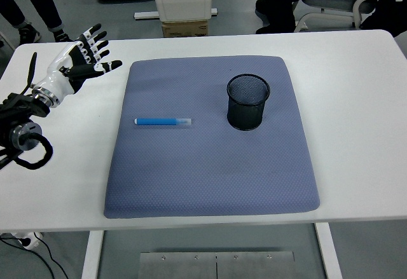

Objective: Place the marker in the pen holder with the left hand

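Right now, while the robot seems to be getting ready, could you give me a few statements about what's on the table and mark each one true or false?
1. The blue marker lies flat on the grey-blue mat. True.
2. The marker is already inside the black mesh pen holder. False: it lies on the mat, to the left of the holder and apart from it.
3. The left hand has its fingers spread and holds nothing. True.
4. The left hand is touching the marker. False: it is over the white table, beyond the mat's far left corner.
5. The pen holder has tipped over. False: it stands upright on the mat.
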### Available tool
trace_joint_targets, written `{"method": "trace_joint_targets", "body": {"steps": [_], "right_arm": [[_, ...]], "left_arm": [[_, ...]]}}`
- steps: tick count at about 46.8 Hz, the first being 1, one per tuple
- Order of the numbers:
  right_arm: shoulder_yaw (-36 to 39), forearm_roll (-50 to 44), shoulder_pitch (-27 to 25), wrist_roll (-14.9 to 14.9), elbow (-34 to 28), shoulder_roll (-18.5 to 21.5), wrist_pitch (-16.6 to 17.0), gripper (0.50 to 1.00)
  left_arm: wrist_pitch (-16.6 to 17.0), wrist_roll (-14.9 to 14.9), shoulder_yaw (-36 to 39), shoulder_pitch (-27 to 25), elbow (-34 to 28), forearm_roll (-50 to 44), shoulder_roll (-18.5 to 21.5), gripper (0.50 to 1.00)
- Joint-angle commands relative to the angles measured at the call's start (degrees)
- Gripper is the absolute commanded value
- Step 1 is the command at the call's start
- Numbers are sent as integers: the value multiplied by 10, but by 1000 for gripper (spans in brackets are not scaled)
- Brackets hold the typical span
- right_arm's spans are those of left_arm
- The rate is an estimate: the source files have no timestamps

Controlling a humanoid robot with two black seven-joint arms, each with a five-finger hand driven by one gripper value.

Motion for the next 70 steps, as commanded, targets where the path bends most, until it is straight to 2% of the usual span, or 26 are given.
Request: {"method": "trace_joint_targets", "body": {"steps": [1,6,7,14,15,33,34,38,55,63,70], "right_arm": [[0,0,0,0,0,0,0,1000],[0,0,0,0,0,0,0,1000],[0,0,0,0,0,0,0,1000],[0,0,0,0,0,0,0,1000],[0,0,0,0,0,0,0,1000],[0,0,0,0,0,0,0,1000],[0,0,0,0,0,0,0,1000],[0,0,-1,0,0,0,0,1000],[0,0,0,0,0,0,0,1000],[0,0,0,0,0,0,0,1000],[0,0,0,0,0,0,0,1000]], "left_arm": [[-1,0,50,-35,0,7,1,1000],[-2,0,91,-68,-5,30,1,1000],[-2,0,124,-96,-18,63,2,1000],[-1,0,170,-134,-48,125,6,1000],[-2,0,183,-148,-59,156,6,1000],[-7,0,227,-176,-76,398,-4,1000],[-7,0,233,-184,-76,437,-11,1000],[-7,0,242,-195,-75,477,-19,1000],[-7,1,261,-216,-57,504,-43,1000],[-6,26,261,-210,-42,497,-61,1000],[-6,28,261,-209,-22,497,-86,1000]]}}
